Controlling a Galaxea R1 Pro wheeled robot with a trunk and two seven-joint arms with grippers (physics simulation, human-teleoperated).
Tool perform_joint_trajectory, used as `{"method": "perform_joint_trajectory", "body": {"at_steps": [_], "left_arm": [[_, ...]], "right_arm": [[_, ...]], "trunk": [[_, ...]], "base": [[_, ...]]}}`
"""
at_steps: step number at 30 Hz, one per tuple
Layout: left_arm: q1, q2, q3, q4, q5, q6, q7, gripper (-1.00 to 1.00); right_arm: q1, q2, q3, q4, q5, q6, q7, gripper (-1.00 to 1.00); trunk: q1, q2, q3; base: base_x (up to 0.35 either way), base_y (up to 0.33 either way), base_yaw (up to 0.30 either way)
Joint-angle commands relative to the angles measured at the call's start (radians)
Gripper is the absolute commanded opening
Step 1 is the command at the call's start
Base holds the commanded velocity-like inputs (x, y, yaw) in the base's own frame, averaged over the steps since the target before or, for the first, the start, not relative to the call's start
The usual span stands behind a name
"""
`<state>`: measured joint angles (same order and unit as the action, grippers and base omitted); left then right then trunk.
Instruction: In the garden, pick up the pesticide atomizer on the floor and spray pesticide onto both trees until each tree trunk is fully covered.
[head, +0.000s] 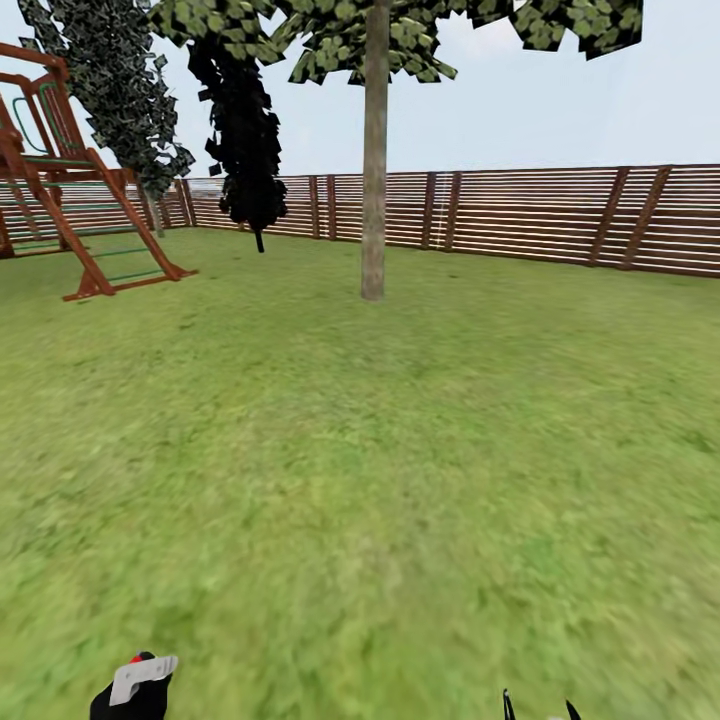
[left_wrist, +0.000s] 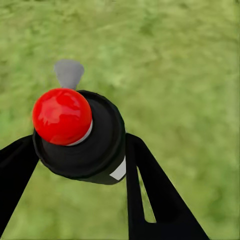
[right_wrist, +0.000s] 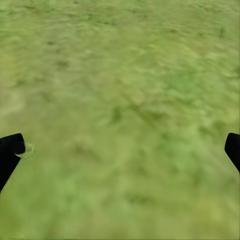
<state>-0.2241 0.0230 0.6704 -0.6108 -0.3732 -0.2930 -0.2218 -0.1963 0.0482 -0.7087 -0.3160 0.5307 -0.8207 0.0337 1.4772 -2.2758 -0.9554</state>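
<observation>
Far left in the head view there's a swing set (head: 60, 180) by the fence (head: 560, 215), w/ a dark leafy tree (head: 120, 90) behind it and another near-black one (head: 245, 140) just to its right. Neither matters rn imo.

Down at the bottom left, the left end effector (left_wrist: 82, 165) is clamped around the atomizer (left_wrist: 80, 135). So it's off the floor already and sitting in that grip, red knob up top, grey nozzle (left_wrist: 68, 72) poking out ahead over the grass (left_wrist: 175, 75). In the head view the atomizer (head: 135, 685) sits low near the frame edge w/ the nozzle aimed fwd-ish. Makes sense: keeps it ready to spray once the bot gets close.

Center: a pale trunk (head: 374, 160) straight ahead, well apart from the bot, lots of lawn between. Prob the first target, too far to spray from here imo, so this looks like the drive-up phase.

Bottom right, the right end effector (head: 538, 708) is spread wide w/ nothing in it; the wrist cam shows both fingertips (right_wrist: 10, 150) at opposite edges, just grass between. Spare arm, parked low out of the way.
</observation>
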Motion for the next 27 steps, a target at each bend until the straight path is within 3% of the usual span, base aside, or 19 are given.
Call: {"method": "perform_joint_trajectory", "body": {"at_steps": [1,27], "left_arm": [[0.000,0.000,0.000,0.000,0.000,0.000,-0.001,-1.00],[0.000,0.002,0.001,-0.001,0.000,0.000,-0.001,-1.00]], "right_arm": [[0.000,0.000,0.000,0.000,0.000,0.000,0.000,1.00],[0.000,0.001,0.000,0.000,0.000,0.000,0.000,1.00]], "trunk": [[0.000,0.000,0.000],[0.000,0.000,0.000]], "base": [[0.340,0.000,0.000],[0.340,0.000,0.000]]}}
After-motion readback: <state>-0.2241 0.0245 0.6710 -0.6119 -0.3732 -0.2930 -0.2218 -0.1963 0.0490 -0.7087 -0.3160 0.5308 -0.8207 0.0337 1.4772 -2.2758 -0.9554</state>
